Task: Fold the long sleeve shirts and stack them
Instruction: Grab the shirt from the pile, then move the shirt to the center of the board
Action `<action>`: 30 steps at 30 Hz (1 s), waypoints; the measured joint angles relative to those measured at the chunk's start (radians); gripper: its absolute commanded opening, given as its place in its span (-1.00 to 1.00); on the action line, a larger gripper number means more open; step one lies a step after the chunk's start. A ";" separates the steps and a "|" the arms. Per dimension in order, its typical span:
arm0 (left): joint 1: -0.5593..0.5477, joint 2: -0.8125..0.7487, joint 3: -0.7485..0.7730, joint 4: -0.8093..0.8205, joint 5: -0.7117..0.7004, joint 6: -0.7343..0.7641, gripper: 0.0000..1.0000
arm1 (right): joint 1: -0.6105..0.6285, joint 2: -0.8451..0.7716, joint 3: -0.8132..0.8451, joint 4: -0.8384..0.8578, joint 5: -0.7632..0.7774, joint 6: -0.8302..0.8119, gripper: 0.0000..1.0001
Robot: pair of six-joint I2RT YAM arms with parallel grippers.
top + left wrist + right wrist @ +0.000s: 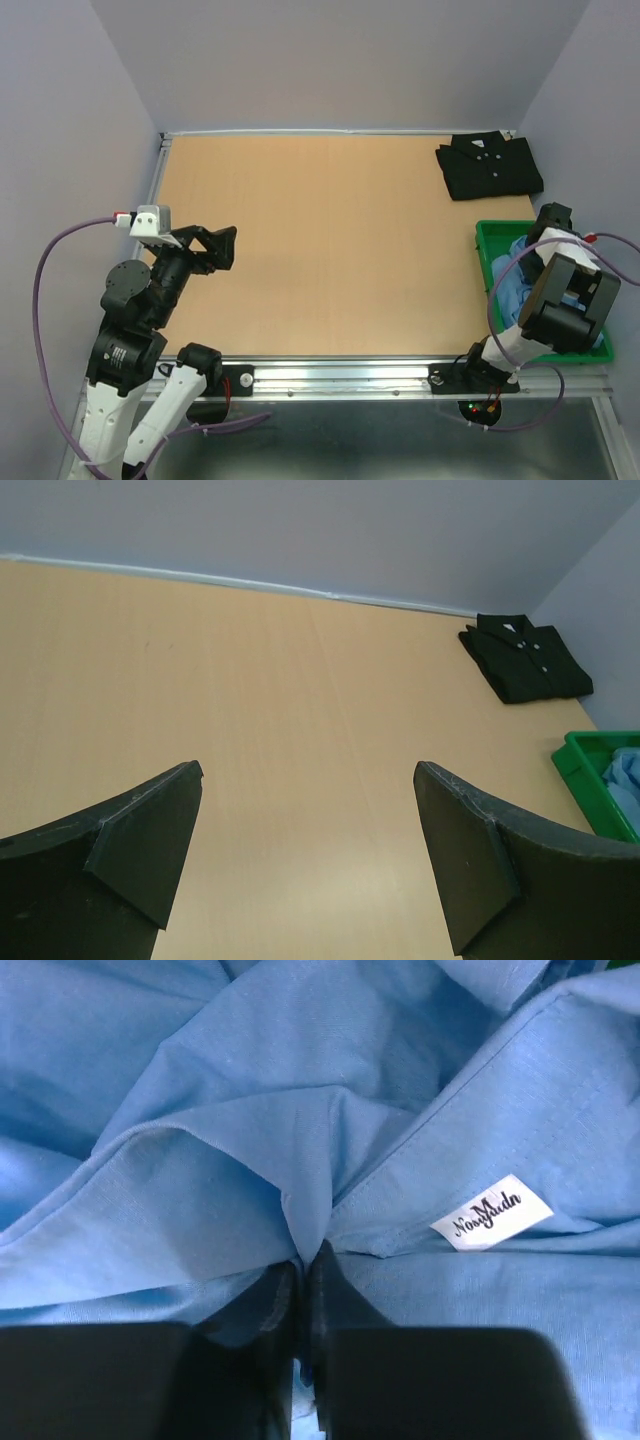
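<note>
Pinching a fold of the light blue shirt [250, 1110], the right gripper [303, 1260] has its fingers drawn almost together, and a pleat of cloth puckers up from between them. The shirt lies crumpled inside the green tray [490, 232], directly under and around those fingers. It is too bunched to show a long axis. A white label [491, 1212] beside the fingers suggests the collar region, though no collar is clearly seen.

The black shirt [490, 167] lies folded on the table [330, 250] just beyond the tray's far edge, apart from it. The left gripper [307, 780] hovers well away from the tray, across the table, with its fingers spread wide and holding nothing.

Judgement: the right arm is the nearer one, and the coming lift must go up and out of the tray toward the open table.

Hidden: in the overhead view the right arm covers most of the shirt. Sleeves, buttons and depth of grip cannot be told.
</note>
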 measured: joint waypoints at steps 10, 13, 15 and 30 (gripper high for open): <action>0.000 0.030 0.000 0.002 0.041 -0.008 0.97 | 0.000 -0.245 0.067 -0.044 0.001 -0.099 -0.99; 0.000 0.038 0.000 0.009 0.051 -0.013 0.97 | 0.010 -0.285 0.223 -0.063 -0.013 -0.151 -0.99; 0.000 0.043 0.000 0.014 0.058 -0.016 0.97 | 0.032 -0.291 0.340 -0.066 -0.030 -0.190 -0.99; 0.000 0.057 -0.001 0.034 0.068 -0.084 0.96 | 0.560 -0.078 0.982 0.056 -0.445 -0.362 -0.99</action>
